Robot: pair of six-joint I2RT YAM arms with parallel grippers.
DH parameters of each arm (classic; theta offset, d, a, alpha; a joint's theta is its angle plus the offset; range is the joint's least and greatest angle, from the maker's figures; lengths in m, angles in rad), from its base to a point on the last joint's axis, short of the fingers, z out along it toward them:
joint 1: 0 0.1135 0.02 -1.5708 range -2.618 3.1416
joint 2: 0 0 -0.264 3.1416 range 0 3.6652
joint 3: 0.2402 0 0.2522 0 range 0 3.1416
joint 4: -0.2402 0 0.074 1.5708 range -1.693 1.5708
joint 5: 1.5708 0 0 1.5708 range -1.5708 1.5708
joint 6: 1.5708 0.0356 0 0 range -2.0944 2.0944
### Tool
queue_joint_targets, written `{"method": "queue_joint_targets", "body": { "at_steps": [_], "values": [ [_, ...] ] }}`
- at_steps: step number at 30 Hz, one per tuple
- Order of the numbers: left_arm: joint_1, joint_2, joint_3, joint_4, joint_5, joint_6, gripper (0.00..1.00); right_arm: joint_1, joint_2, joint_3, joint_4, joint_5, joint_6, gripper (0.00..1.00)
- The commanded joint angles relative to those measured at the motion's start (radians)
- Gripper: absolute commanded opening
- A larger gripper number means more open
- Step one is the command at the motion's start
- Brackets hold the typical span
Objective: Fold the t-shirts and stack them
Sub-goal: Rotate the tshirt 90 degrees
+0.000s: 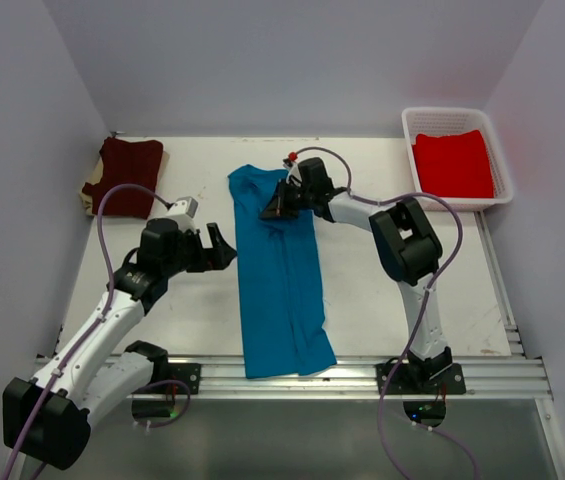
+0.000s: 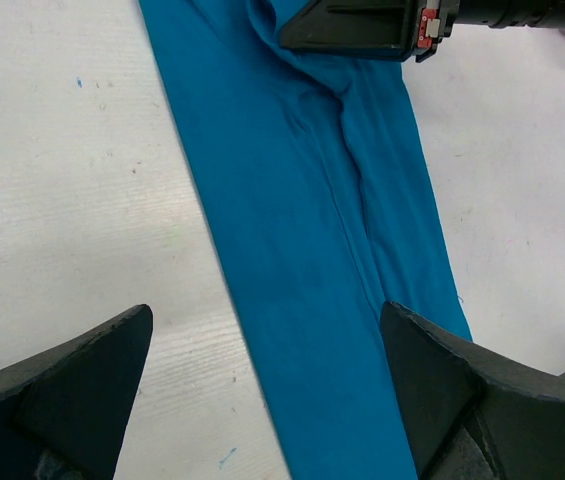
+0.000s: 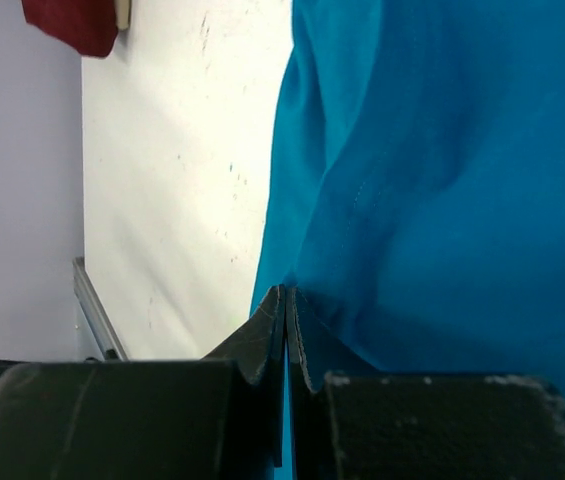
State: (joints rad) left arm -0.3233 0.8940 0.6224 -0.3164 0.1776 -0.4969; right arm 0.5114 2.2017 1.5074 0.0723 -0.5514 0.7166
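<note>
A teal-blue t-shirt [image 1: 280,290] lies as a long narrow strip down the middle of the table, from the far side to the near rail. My right gripper [image 1: 270,210] is shut on a fold of this cloth near its far end; the wrist view shows teal fabric [image 3: 442,180] pinched between the closed jaws [image 3: 288,292]. My left gripper [image 1: 224,248] stands open just over the strip's left edge, with cloth [image 2: 302,250] and bare table between its fingers [image 2: 267,312]. A dark maroon t-shirt [image 1: 127,175] lies folded at the far left. A bright red t-shirt [image 1: 452,162] rests in the basket.
The white mesh basket [image 1: 444,112] sits at the far right corner. An aluminium rail [image 1: 292,375] runs along the near edge, and the teal strip's end hangs onto it. Walls close in the left, back and right sides.
</note>
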Motion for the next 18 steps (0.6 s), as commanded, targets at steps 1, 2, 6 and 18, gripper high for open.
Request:
{"method": "queue_joint_targets", "body": {
  "at_steps": [1,2,6,18],
  "values": [
    [-0.003,-0.017,-0.01,0.019,-0.007,-0.002,1.0,0.013,-0.003,0.053,-0.02,-0.047,-0.043,0.0],
    [-0.003,-0.017,-0.01,0.022,-0.006,-0.002,1.0,0.016,-0.002,0.054,-0.025,-0.048,-0.048,0.0],
    [-0.003,-0.015,-0.016,0.025,-0.007,-0.005,1.0,0.024,0.001,0.065,-0.063,-0.047,-0.078,0.0],
    [-0.003,0.002,-0.055,0.146,0.02,-0.031,1.0,0.041,-0.216,-0.045,-0.216,0.162,-0.203,0.82]
  ]
}}
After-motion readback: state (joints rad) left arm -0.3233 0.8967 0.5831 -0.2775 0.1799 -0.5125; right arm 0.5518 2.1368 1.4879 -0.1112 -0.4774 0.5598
